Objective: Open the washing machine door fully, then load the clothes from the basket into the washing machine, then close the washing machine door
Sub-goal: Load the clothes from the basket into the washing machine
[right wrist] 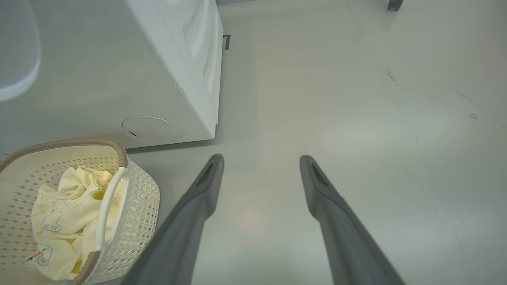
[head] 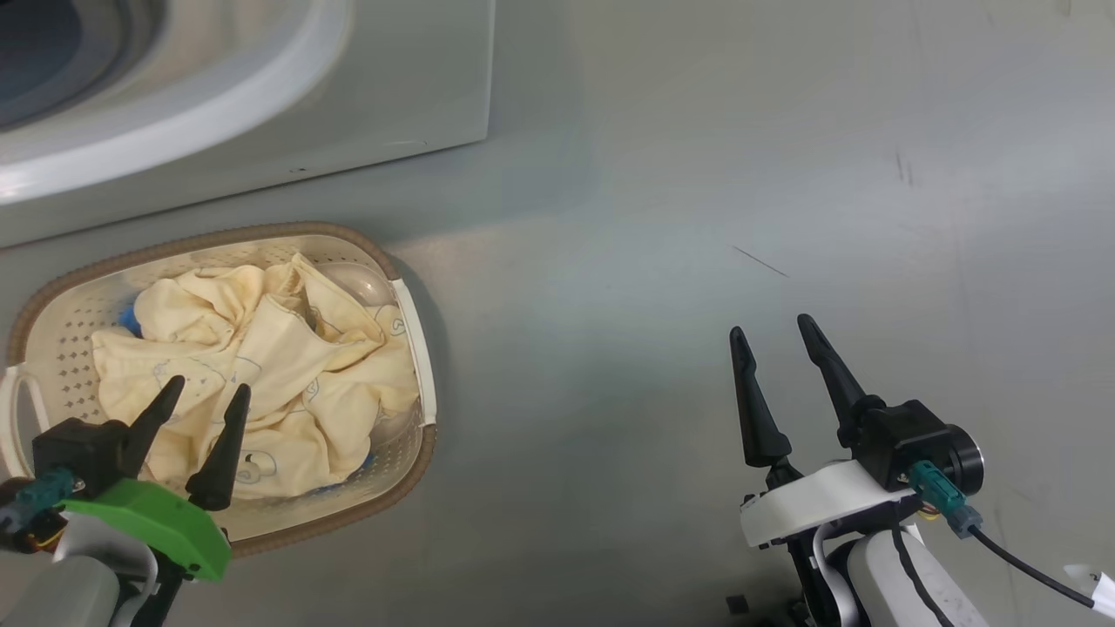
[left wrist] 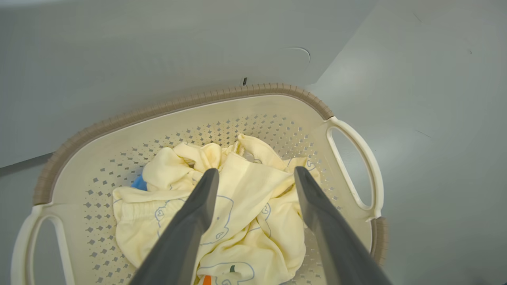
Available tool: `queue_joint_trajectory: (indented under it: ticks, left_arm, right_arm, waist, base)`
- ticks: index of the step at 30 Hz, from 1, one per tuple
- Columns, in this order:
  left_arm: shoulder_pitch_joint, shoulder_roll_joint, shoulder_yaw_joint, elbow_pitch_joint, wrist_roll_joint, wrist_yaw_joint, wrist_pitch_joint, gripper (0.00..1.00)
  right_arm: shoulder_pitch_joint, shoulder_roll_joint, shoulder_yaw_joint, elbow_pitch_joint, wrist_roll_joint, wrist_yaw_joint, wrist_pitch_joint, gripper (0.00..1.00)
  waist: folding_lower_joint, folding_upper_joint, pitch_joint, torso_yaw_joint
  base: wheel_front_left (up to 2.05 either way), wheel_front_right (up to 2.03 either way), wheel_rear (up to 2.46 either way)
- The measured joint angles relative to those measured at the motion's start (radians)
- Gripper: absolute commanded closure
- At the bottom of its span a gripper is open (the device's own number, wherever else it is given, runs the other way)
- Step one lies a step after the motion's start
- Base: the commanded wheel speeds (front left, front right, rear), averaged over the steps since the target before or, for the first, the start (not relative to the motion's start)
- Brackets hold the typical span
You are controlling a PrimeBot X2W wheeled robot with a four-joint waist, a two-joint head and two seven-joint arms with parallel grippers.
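Washing machine (head: 392,78): a white box with smooth, hard panels. On its front a wide moulded white ring curves around a dark round recess. A flat circular cover (right wrist: 152,128) sits low on the front, near the lower corner.
Floor (head: 697,174): smooth grey with a dull sheen and a few thin dark scuffs.
Basket (head: 261,233): cream plastic in a rounded rectangle, its walls pierced with small diamond holes. It has a brown woven-look rim and white loop handles at the ends. It stands on the floor just in front of the machine, by that lower corner.
Clothes (head: 287,374): soft pale yellow cloth, crumpled and folded, printed with thin outline bears. They are heaped inside the basket, and a scrap of bright blue cloth (left wrist: 139,183) peeks out at the pile's edge.
Left end effector (head: 210,385): its two tapered dark fingers are spread fairly wide, with nothing between them. It is poised over the yellow heap; I cannot tell whether it touches the cloth.
Right end effector (head: 771,325): its fingers are parted wide and empty. It is above bare floor, well apart from the basket.
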Motion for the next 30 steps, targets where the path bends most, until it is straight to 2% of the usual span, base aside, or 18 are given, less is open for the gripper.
queue_joint_trajectory:
  ticks: [5, 21, 30]
  left_arm:
    - [-0.037, 0.046, -0.043, 0.043, -0.002, 0.0, 0.026, 0.0]
    - [-0.181, 0.13, -0.18, 0.1, -0.02, 0.0, 0.087, 0.0]
    - [-0.236, 0.173, -0.221, 0.152, -0.017, 0.0, 0.103, 0.0]
  right_arm:
    - [-0.022, 0.003, 0.015, 0.006, 0.0, 0.0, -0.001, 0.0]
    - [-0.046, 0.007, 0.037, -0.007, 0.034, -0.007, -0.001, 0.0]
    - [-0.08, 0.008, 0.061, -0.035, 0.072, -0.007, -0.004, 0.0]
  waist:
    - [0.0, 0.0, 0.051, -0.021]
    - [-0.0001, 0.0, 0.177, -0.085]
    - [-0.0001, 0.0, 0.242, -0.109]
  base:
    - [0.0, 0.0, 0.0]
    - [0.0, 0.0, 0.0]
    - [0.0, 0.0, 0.0]
